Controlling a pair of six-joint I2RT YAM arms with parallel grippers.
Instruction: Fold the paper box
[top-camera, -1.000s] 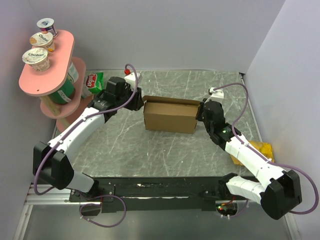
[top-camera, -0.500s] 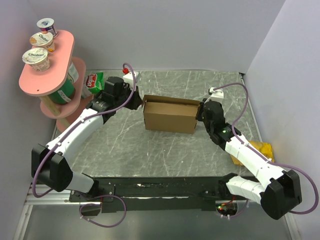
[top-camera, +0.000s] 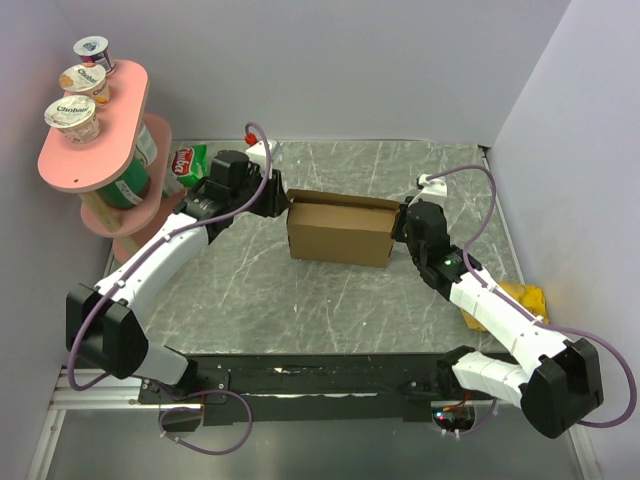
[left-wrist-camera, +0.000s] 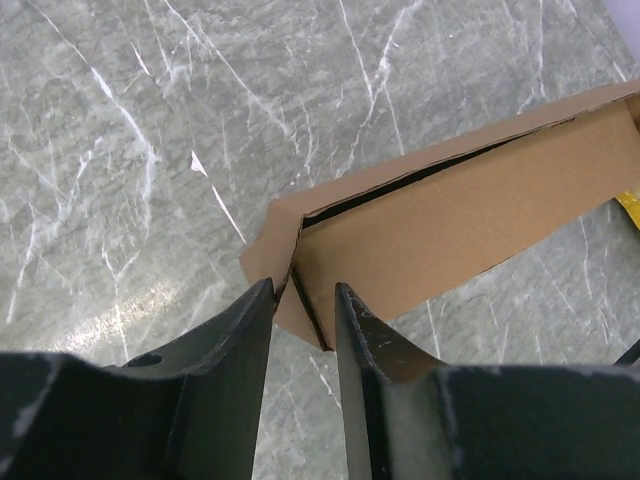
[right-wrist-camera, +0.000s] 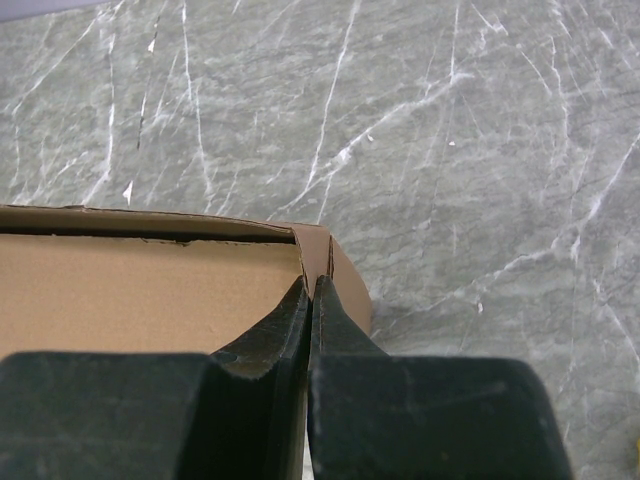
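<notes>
At the far left stands a pink three-tier shelf (top-camera: 95, 150) with three yogurt cups (top-camera: 72, 115) on its top tier. A green snack bag (top-camera: 188, 160) lies on the grey marbled surface (top-camera: 300, 300) just beside it.

The left arm reaches in from that side, and the left claw (top-camera: 277, 200) is at the left end of the paper box (top-camera: 340, 235). In the wrist view its two fingers (left-wrist-camera: 250, 310) stand parted, one on each side of the box's corner edge. The left finger lies close against the small end flap (a dark slit shows where the top panel has not seated).

The paper box sits in the middle of the surface, towards the back. It is folded into a low brown block with its long side facing the arms, and it lies between the two claws.

The right claw (top-camera: 400, 228) is at the right end of the box. Its fingers (right-wrist-camera: 285, 320) are pressed together, with the tips touching the box's right corner just under the top edge. I cannot tell whether any cardboard is caught between them.

Farther right, a yellow thing (top-camera: 525, 298) lies partly hidden under the right arm, well apart from the box.
</notes>
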